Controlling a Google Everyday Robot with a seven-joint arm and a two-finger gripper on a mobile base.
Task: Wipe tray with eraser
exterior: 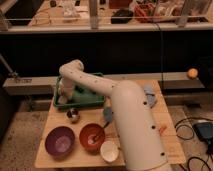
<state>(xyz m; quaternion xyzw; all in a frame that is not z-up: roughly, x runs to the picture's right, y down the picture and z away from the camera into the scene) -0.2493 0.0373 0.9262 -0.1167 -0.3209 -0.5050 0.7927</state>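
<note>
The green tray point(86, 99) sits at the back left of the wooden table. My white arm reaches from the lower right across the table and bends down into the tray. My gripper point(62, 96) is low over the tray's left end, close to its left rim. I cannot make out the eraser; the arm and wrist hide whatever lies under the gripper. The arm also covers part of the tray's back edge.
A small metal bowl point(73, 115) stands just in front of the tray. A purple bowl point(60, 141), an orange bowl point(92, 136) and a white cup point(109, 151) sit along the front. A blue cloth point(149, 95) lies at the right. An orange ball point(192, 73) rests on the ledge behind.
</note>
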